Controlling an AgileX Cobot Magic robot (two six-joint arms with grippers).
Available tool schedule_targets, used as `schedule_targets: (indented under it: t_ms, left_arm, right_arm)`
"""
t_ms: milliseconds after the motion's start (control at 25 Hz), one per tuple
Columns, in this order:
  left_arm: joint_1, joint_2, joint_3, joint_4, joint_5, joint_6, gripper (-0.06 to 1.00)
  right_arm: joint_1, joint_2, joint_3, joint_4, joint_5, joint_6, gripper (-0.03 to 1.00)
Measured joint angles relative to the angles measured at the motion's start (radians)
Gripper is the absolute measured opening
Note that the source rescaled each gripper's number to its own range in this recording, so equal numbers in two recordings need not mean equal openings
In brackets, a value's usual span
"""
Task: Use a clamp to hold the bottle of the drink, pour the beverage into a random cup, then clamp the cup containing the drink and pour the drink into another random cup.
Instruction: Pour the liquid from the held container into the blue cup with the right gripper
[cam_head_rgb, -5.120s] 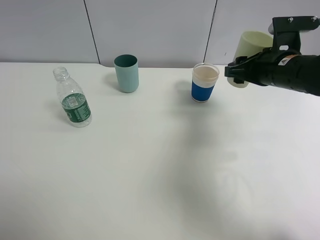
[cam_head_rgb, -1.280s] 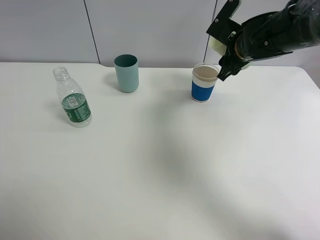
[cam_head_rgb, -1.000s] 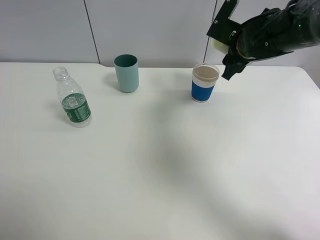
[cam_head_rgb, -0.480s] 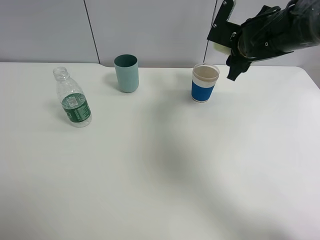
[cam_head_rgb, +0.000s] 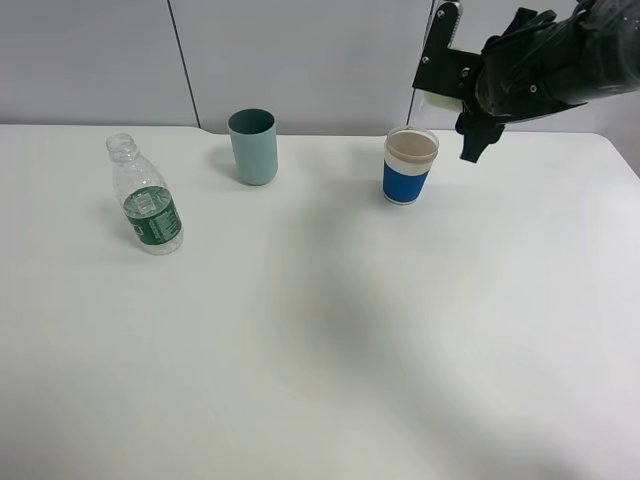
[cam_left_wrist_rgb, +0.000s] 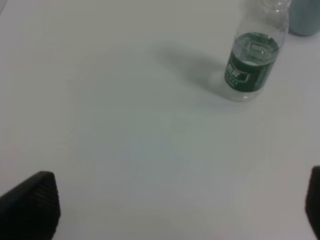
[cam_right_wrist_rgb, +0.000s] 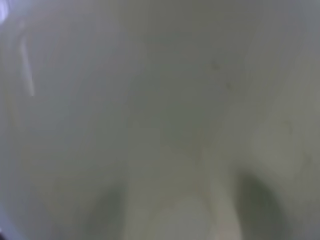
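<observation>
Tumbler clamped in right end effector, up beside blue-banded cup

Right end effector (cam_head_rgb: 466, 138) hangs above the far right of the worktop (cam_head_rgb: 320, 360), jaws closed together on the pale yellow-green tumbler (cam_head_rgb: 431, 97). In the exterior view only a pale sliver of the tumbler shows. The rest is hidden behind the black arm, so its tilt can't be told. The right wrist view is filled edge to edge with a blurred pale green wall, so the tumbler is right up against that camera.

White cup with blue band (cam_head_rgb: 410, 168) stands upright on the worktop, just below and left of the right end effector, not touching it. One black finger (cam_head_rgb: 470, 148) points down just right of the cup's rim. Cup inside looks pale; can't tell if there is liquid.

Left end effector (cam_left_wrist_rgb: 172, 207) has jaws wide apart, dark fingertips at opposite edges of the left wrist view, bare worktop between them. Bottle (cam_head_rgb: 145, 200) is upright, uncapped, green label, on the left side of the worktop, well apart from both end effectors. Teal cup (cam_head_rgb: 252, 146) is upright near the back edge, between the bottle and the blue-banded cup.
</observation>
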Motion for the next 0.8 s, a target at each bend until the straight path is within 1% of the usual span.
schedule_targets:
  t_ms: [240, 520, 800]
  left_arm:
    - [0.0, 0.0, 0.0, 0.0, 0.0, 0.0, 1.0]
    - [0.0, 0.0, 0.0, 0.0, 0.0, 0.0, 1.0]
    - [0.0, 0.0, 0.0, 0.0, 0.0, 0.0, 1.0]
  right_arm:
    - [0.0, 0.0, 0.0, -0.002, 0.004, -0.021, 0.03]
    - [0.0, 0.0, 0.0, -0.047, 0.026, -0.028, 0.03]
    - [0.0, 0.0, 0.0, -0.071, 0.026, -0.035, 0.03]
